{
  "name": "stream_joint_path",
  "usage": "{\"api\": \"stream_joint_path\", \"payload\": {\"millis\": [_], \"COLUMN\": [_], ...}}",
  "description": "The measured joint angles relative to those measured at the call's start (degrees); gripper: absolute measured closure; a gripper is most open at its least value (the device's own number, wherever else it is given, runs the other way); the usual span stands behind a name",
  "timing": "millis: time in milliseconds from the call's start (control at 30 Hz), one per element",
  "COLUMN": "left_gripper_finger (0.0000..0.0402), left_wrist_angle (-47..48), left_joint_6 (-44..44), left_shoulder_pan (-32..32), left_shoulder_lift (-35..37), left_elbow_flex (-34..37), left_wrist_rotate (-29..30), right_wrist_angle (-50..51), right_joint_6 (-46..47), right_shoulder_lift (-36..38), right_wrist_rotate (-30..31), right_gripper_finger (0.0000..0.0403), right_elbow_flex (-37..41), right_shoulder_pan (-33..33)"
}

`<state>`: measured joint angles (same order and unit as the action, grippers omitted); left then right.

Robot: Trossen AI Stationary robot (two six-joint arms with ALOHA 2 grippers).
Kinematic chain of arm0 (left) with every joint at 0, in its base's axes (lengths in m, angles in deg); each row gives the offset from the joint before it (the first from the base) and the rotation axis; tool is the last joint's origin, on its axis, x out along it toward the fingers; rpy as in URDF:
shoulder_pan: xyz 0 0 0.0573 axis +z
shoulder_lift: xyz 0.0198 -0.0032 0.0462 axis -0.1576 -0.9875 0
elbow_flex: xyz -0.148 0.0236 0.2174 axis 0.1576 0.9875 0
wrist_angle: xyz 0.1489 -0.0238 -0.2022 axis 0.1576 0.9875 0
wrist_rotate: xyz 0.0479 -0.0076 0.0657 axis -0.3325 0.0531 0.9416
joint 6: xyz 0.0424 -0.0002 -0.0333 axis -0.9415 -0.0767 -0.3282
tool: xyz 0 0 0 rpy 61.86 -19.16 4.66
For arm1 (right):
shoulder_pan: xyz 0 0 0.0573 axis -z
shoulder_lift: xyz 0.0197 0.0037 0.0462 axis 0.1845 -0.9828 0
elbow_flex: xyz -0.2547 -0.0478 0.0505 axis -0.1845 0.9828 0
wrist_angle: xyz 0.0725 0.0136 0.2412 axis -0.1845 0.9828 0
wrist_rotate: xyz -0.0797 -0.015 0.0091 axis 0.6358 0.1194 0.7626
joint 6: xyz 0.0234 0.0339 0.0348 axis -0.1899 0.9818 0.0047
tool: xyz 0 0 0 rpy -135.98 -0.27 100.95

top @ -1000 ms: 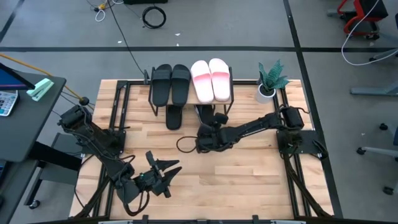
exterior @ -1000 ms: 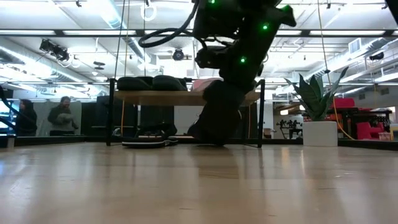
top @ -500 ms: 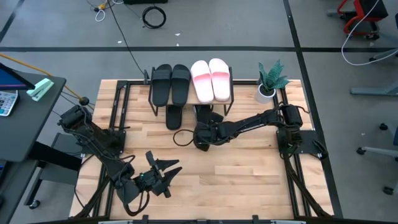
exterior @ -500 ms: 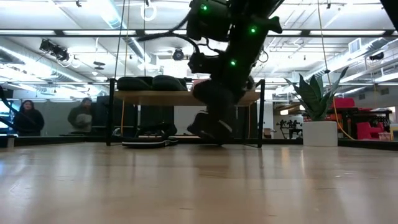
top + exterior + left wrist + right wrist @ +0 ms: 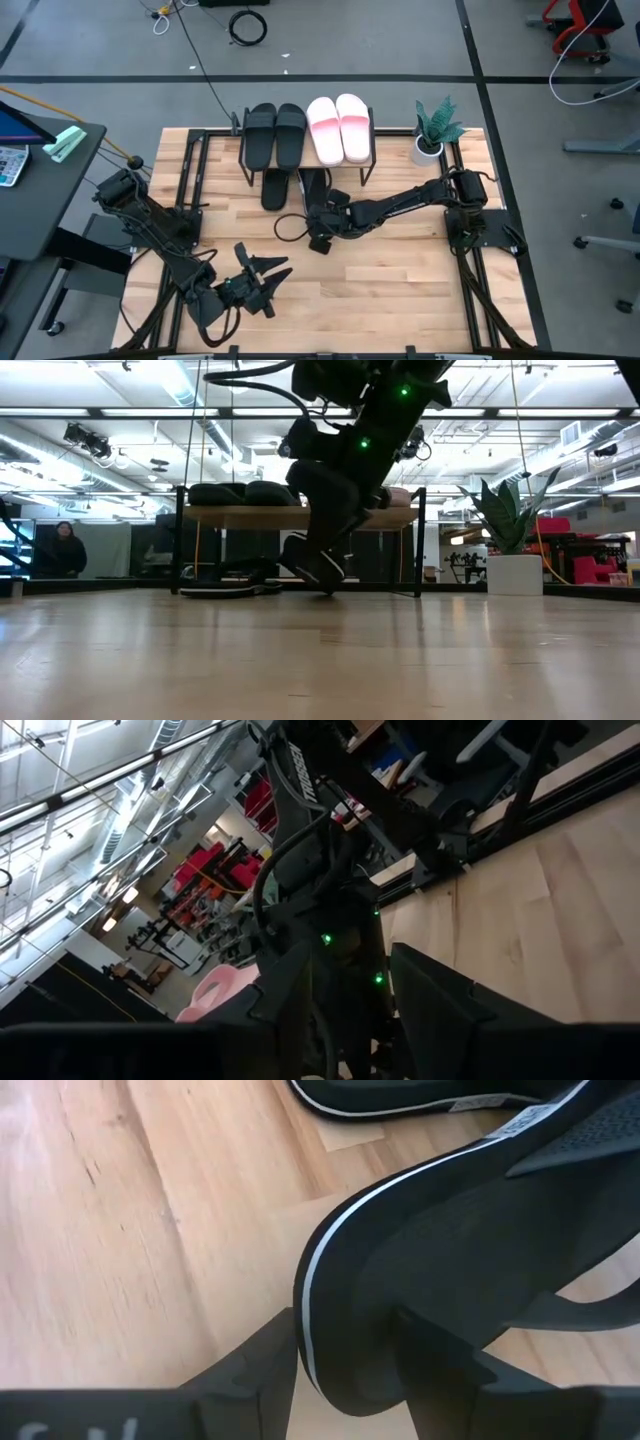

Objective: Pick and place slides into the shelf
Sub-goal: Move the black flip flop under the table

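The right gripper was clamped on a black slide, held edge-up before the shelf. The left gripper waited near the table's front, fingers spread.

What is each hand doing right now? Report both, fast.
Left hand: open, holding nothing, parked near the table's front edge.
Right hand: closed on a black slide, in front of the shelf.
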<state>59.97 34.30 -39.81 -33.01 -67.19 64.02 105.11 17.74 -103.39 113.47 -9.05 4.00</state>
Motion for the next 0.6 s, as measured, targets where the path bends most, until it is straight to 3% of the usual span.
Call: {"api": "stream_joint_path", "payload": {"millis": [467,600], "left_gripper_finger": [0.0258,0.0246], "left_wrist_angle": [-0.02,0.02], "left_joint_6": [-0.04,-0.07], "left_shoulder_pan": [0.0,0.06], "left_shoulder_lift": [0.0,0.0], "left_elbow_flex": [0.0,0.02], "left_wrist_rotate": [0.05,1.02], "right_wrist_angle": [2.76,1.96], "right_joint_6": [-7.61,-3.92], "right_shoulder_lift": [1.1,2.45], "right_wrist_rotate": [-2.58,-3.41], "right_gripper_finger": [0.0226,0.0227], "right_elbow_flex": [0.0,-0.02], "right_shoulder_pan": [-0.77,-1.91]}}
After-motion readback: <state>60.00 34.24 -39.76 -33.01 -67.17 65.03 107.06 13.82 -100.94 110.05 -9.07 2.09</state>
